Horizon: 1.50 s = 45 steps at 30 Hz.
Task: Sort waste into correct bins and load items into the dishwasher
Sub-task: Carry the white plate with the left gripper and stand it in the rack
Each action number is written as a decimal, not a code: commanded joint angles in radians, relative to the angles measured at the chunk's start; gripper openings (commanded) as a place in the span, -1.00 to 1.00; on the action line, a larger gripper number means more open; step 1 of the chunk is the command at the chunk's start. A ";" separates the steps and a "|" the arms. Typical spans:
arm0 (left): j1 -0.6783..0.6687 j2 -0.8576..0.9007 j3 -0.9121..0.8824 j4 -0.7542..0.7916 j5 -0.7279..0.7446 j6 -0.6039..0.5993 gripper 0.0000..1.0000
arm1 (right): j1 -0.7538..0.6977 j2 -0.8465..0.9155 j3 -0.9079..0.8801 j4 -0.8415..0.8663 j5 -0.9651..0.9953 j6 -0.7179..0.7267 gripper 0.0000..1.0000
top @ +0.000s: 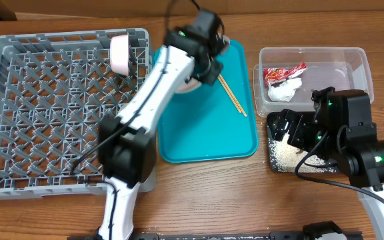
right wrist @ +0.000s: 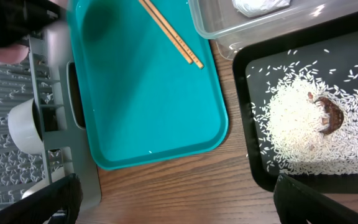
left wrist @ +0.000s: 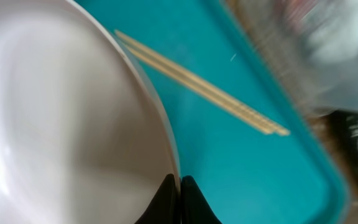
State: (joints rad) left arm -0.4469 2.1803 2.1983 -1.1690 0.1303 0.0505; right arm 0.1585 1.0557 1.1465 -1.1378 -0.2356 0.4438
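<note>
My left gripper is shut on the rim of a round white dish at the far end of the teal tray. Most of the dish is hidden by the arm in the overhead view. The wooden chopsticks lie on the teal tray beside it. My right gripper is open and empty, over the table between the teal tray and the black tray, which holds rice with a brown bit.
The grey dish rack fills the left; a white bowl and a white cup stand in it. The clear tub at the back right holds the red-and-white wrapper and the tissue.
</note>
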 commanded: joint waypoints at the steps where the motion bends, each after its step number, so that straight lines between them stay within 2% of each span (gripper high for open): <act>1: 0.060 -0.177 0.087 -0.036 0.125 -0.078 -0.92 | -0.003 -0.003 0.020 0.005 0.007 -0.003 1.00; 6: 0.198 -0.332 0.089 -0.104 0.135 -0.206 -0.92 | -0.003 -0.003 0.020 0.005 0.007 -0.003 1.00; 12: 0.423 -0.433 0.089 -0.185 0.219 -0.206 -0.91 | -0.003 -0.003 0.020 0.005 0.007 -0.003 1.00; 17: 0.608 -0.430 0.034 -0.266 0.517 -0.037 -0.91 | -0.003 -0.003 0.020 0.005 0.007 -0.003 0.99; 20: 0.695 -0.430 -0.073 -0.270 0.700 0.060 -0.92 | -0.003 -0.003 0.020 0.005 0.007 -0.003 1.00; 24: 0.776 -0.428 -0.242 -0.267 0.839 0.156 -0.91 | -0.003 -0.003 0.020 0.005 0.007 -0.003 0.99; 33: 0.835 -0.428 -0.528 -0.181 0.839 0.258 -0.92 | -0.003 -0.003 0.020 0.005 0.007 -0.003 1.00; 41: 0.835 -0.428 -0.547 -0.159 0.832 0.264 -0.91 | -0.003 -0.003 0.020 0.005 0.007 -0.003 1.00; 42: 0.835 -0.428 -0.547 -0.157 0.822 0.264 -0.89 | -0.003 -0.003 0.020 0.005 0.007 -0.003 1.00; 45: 0.835 -0.428 -0.547 -0.155 0.761 0.259 -0.59 | -0.003 -0.003 0.020 0.005 0.007 -0.003 1.00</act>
State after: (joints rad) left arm 0.3904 1.7565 1.6554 -1.3277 0.9264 0.2905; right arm 0.1585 1.0557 1.1465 -1.1374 -0.2344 0.4438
